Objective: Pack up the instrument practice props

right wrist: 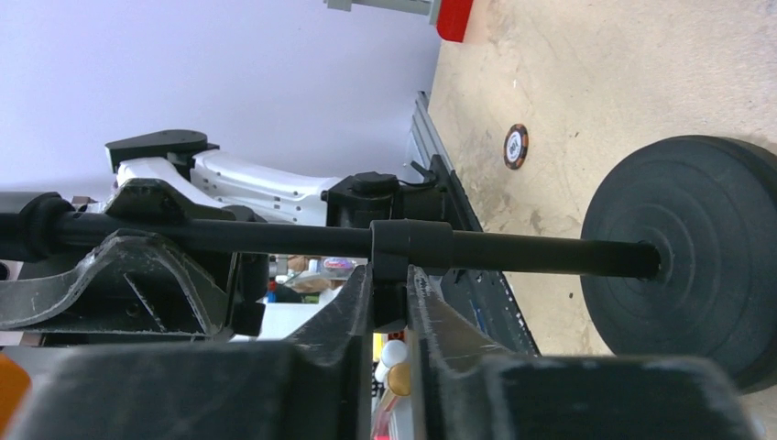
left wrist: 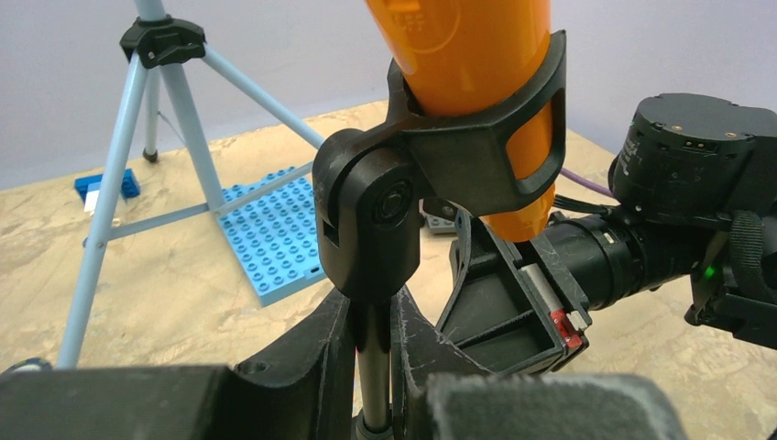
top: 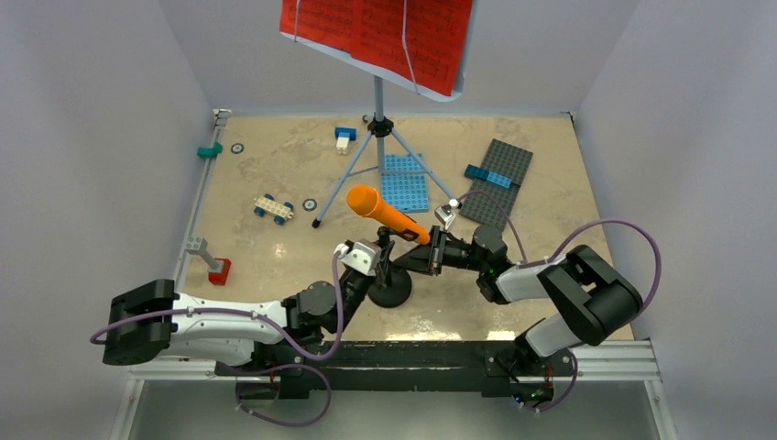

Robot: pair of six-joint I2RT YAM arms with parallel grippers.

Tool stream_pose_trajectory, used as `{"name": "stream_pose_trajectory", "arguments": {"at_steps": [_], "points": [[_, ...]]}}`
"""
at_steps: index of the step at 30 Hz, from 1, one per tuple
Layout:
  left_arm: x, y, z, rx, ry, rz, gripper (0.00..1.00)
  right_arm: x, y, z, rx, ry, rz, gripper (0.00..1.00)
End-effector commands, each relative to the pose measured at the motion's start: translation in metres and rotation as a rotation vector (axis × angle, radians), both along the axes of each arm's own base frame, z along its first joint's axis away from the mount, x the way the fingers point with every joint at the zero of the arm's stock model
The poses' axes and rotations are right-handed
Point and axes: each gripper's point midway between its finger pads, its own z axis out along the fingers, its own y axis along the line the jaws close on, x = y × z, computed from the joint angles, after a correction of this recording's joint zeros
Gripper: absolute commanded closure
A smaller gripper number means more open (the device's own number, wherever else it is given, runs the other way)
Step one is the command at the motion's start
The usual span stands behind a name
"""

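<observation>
Left end effector and right end effector clamp the stand pole, forearms low.

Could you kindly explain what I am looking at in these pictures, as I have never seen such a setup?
These are two robot arms bolted to a table. The wide picture looks down from above; the other two come from cameras on each wrist. The left arm and right arm each end in two-finger jaws, and both pairs are closed on the thin pole of the black stand that carries the orange microphone. Farther back stands a pale-blue music stand with red pages. On the table also lie a blue plate, a grey plate and a small wheeled car.
</observation>
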Motion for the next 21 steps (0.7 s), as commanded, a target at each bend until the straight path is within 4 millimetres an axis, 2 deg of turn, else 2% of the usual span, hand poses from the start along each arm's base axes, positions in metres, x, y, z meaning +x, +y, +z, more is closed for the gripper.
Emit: {"name": "stream_pose_trajectory", "arguments": {"at_steps": [1,2,5,9,15,21], "points": [[0.003,0.002,-0.002,0.064,-0.008,0.056,1.00,-0.004,0.004,0.015,0.059,-0.057,0.047,0.97],[0.004,0.002,-0.003,0.069,-0.007,0.062,1.00,-0.005,0.004,0.014,0.050,-0.074,0.054,1.00],[0.005,0.002,-0.007,0.077,0.001,0.077,1.00,-0.004,0.001,0.002,-0.030,-0.147,0.051,1.00],[0.005,0.000,-0.013,0.082,0.020,0.079,1.00,0.003,-0.010,-0.026,-0.239,-0.224,0.004,1.00],[0.005,-0.001,-0.022,0.083,0.046,0.084,1.00,0.014,-0.032,-0.033,-0.405,-0.341,-0.094,1.00],[0.006,-0.001,-0.024,0.082,0.053,0.096,1.00,0.015,-0.047,-0.039,-0.459,-0.385,-0.159,1.00]]}}
